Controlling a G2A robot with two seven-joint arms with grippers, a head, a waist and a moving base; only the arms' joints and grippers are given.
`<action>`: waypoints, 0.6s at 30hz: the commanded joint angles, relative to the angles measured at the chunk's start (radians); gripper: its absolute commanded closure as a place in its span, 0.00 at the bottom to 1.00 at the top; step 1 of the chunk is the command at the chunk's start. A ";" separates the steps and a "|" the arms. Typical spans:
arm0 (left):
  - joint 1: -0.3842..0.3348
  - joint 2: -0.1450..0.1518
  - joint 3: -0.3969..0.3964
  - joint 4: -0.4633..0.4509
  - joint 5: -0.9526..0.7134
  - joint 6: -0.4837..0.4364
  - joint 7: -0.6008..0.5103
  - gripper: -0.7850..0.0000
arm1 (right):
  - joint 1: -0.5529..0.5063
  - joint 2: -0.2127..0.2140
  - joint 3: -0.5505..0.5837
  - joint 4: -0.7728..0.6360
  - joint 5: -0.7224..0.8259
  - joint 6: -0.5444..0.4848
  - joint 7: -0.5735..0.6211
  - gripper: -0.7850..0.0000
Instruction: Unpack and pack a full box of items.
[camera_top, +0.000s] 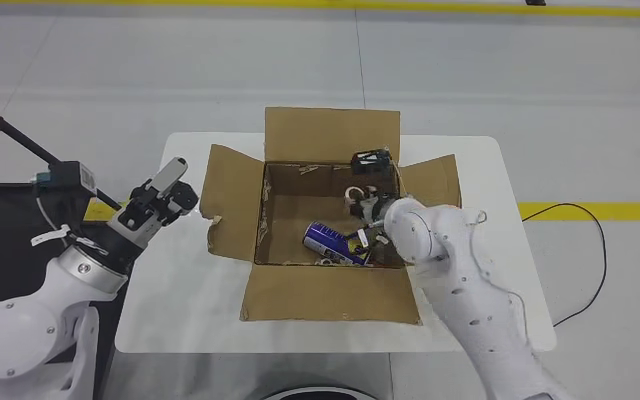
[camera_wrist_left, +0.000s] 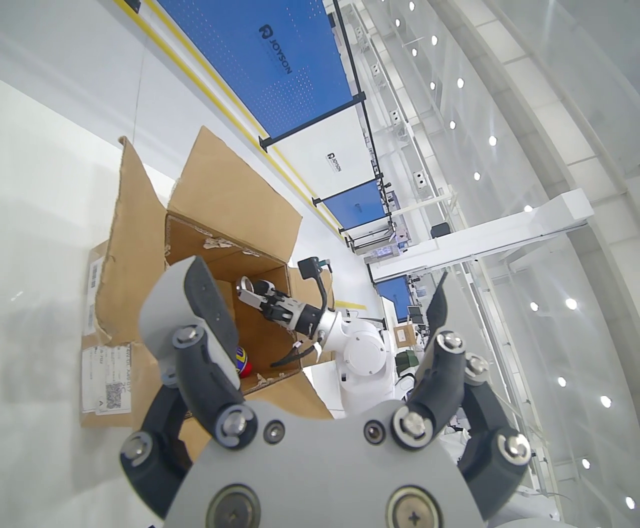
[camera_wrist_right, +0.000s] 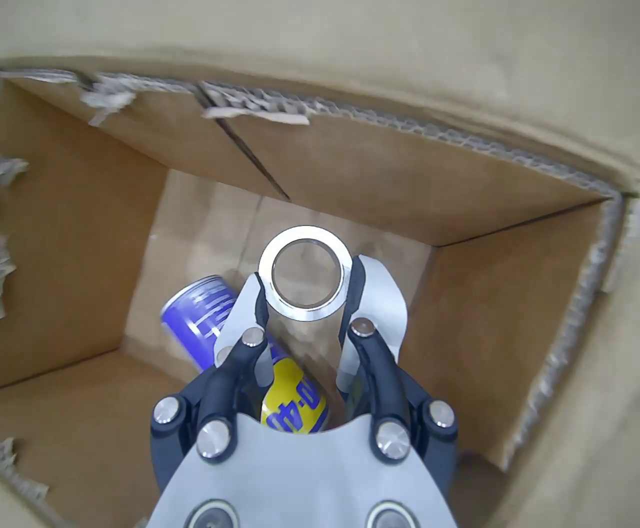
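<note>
In the top view the box (camera_top: 330, 292) stands on the table (camera_top: 170, 300) with its flaps splayed, which gives my right gripper (camera_top: 360, 205) room inside near the far right corner, while the left gripper (camera_top: 168, 188) hangs clear beside the left flap. In the left wrist view its fingers (camera_wrist_left: 200, 295) gape wide, empty. In the right wrist view the right gripper pinches a silvery ring (camera_wrist_right: 308, 280) by its outer rim, above a spray can (camera_wrist_right: 197, 310) lying on the box floor.

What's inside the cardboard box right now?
A blue-and-yellow spray can lies on the floor of the box; the right claw holds a pale ring over it. The right arm hides the corner beneath it.
</note>
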 joint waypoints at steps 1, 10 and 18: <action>-0.005 0.001 0.006 0.004 -0.002 -0.002 0.003 0.00 | -0.027 0.007 0.043 -0.047 0.041 -0.037 0.005 1.00; -0.003 0.005 0.028 0.013 -0.007 -0.010 0.017 0.00 | -0.119 0.034 0.186 -0.166 0.204 -0.192 0.009 1.00; 0.003 0.008 0.039 0.013 -0.015 -0.015 0.027 0.00 | -0.181 0.058 0.298 -0.273 0.262 -0.276 0.028 1.00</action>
